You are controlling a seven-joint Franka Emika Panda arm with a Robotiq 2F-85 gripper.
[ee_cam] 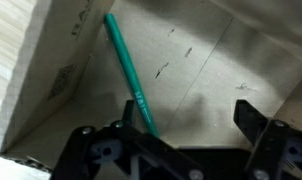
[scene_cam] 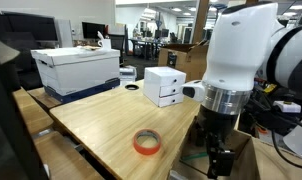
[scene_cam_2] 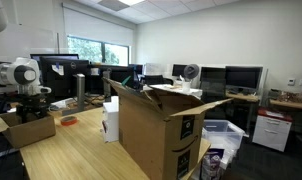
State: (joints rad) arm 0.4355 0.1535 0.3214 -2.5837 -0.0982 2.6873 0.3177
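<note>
Fingers (ee_cam: 259, 130): spread wide and released, grasping nothing, hanging low inside the cardboard box (scene_cam_2: 29, 128).
Green pen (ee_cam: 129, 72): lying flat on the box floor, slanting along the foot of one side wall, its nearer end reaching in between the fingers but closer to one of them.
Cardboard box: sitting open at the worktop (scene_cam: 101, 120) edge, directly beneath the arm.
Nearby: orange tape roll (scene_cam: 146, 143) lying near the worktop's front edge; small white box (scene_cam: 163, 87) towards the far edge; lidded white storage box (scene_cam: 79, 68) at the far corner.
Doing it well, judging from this: centring over the pen's middle, turning the wrist to set the fingers square across the barrel, keeping clear of the side wall, lowering until almost touching the floor before closing.
</note>
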